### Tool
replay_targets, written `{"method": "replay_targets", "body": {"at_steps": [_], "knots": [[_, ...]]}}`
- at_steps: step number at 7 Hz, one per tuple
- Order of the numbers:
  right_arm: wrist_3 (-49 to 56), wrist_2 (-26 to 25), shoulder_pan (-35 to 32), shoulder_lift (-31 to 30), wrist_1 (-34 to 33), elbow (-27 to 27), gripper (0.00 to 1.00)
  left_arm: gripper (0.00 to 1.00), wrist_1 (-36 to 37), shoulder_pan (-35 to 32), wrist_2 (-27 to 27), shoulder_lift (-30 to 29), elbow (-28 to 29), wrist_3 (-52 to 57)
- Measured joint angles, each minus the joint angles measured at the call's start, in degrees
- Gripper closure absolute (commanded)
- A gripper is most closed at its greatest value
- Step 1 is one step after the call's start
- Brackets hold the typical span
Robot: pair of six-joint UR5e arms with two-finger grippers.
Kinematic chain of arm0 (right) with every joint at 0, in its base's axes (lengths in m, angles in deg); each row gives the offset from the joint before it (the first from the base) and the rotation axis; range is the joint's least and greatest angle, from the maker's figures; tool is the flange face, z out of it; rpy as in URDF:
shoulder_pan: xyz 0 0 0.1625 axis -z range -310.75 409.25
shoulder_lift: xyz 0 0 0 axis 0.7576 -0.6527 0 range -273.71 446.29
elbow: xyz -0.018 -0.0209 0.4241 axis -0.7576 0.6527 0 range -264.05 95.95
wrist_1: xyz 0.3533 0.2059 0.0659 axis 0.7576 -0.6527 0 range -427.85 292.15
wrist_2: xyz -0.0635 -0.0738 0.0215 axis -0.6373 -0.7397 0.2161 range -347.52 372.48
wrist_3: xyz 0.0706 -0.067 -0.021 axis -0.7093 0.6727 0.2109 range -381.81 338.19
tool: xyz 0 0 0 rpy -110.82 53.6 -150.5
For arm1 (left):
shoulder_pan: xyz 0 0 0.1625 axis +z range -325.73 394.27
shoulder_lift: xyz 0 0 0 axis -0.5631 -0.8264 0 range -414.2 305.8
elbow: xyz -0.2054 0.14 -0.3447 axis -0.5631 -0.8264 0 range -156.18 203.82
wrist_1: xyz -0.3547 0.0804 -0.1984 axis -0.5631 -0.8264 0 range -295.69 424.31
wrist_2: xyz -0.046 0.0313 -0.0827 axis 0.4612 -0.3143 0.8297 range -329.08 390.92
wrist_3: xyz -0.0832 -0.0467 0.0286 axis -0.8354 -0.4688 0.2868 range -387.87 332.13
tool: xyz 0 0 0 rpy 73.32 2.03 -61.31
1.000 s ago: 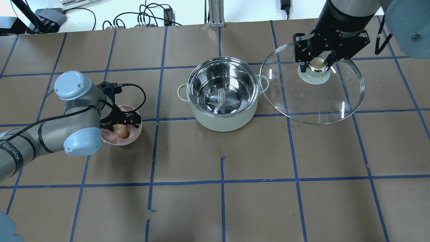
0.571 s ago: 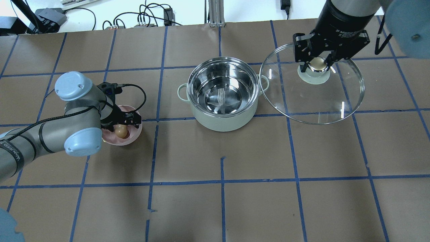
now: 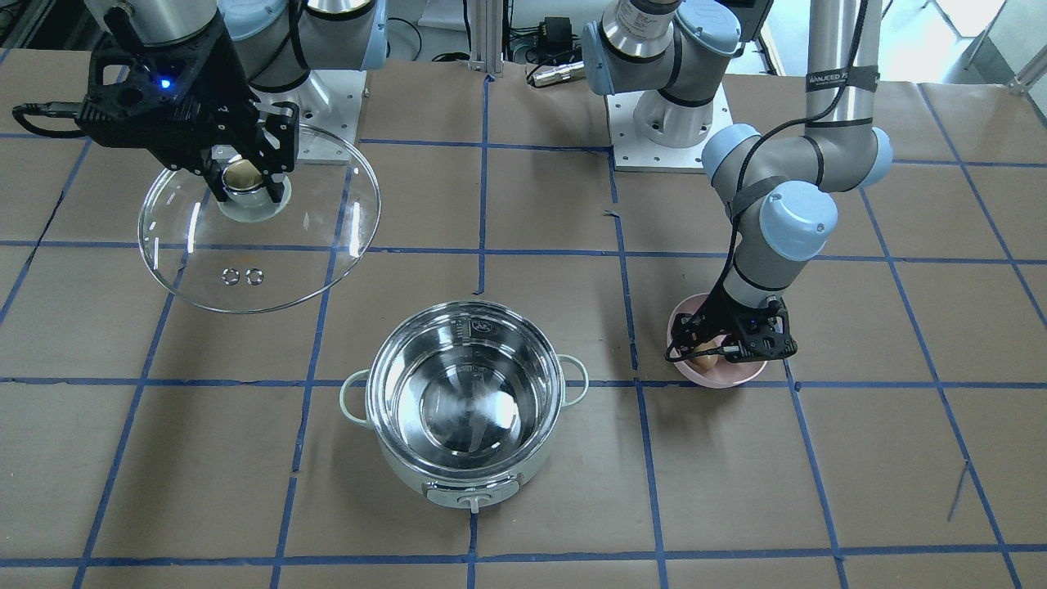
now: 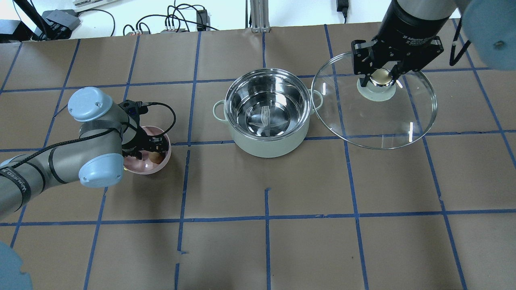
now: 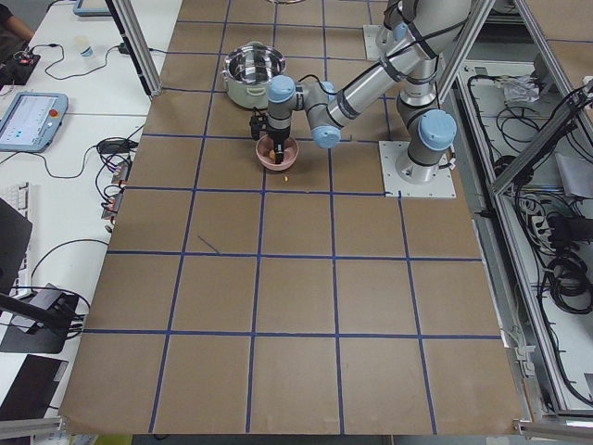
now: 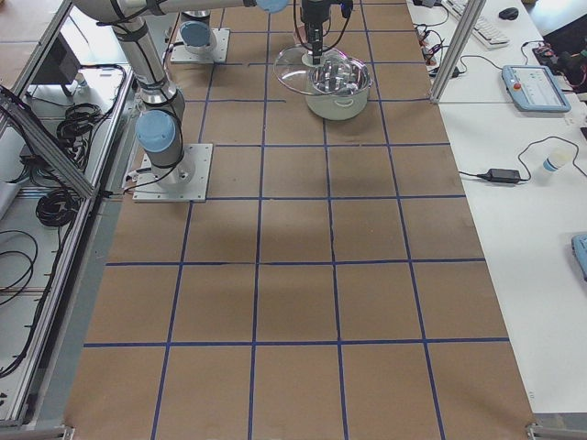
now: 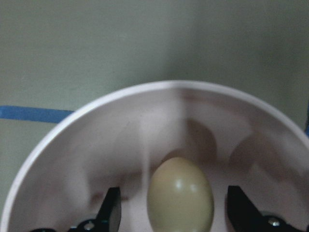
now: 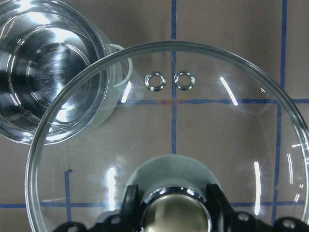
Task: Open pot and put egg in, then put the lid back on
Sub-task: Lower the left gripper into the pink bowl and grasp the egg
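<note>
Left gripper (image 4: 151, 151) has sunk lower into the bowl (image 4: 137, 169) over the last second, so its fingers (image 7: 112, 210) now sit spread either side of the egg (image 7: 179, 195) with gaps showing, not pinching yet, and the egg is lying on the bowl's floor. Looks to me like the grab comes next, since the pot (image 4: 266, 147) just past it is open and empty, ready for the drop. Farthest out, the right gripper (image 4: 381, 76) hasn't budged and is clamped on the knob (image 4: 381, 78) of the lid (image 4: 375, 121), holding it off beside the pot, rim overlapping one handle (image 4: 318, 98).
</note>
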Motion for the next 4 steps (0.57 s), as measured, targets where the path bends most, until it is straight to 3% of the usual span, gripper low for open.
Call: {"method": "replay_targets", "body": {"at_steps": [4], "knots": [[0.0,-0.01,0.0,0.0,0.0,0.0,0.97,0.71,0.09,0.0,0.03,0.05,-0.08,0.0]]}}
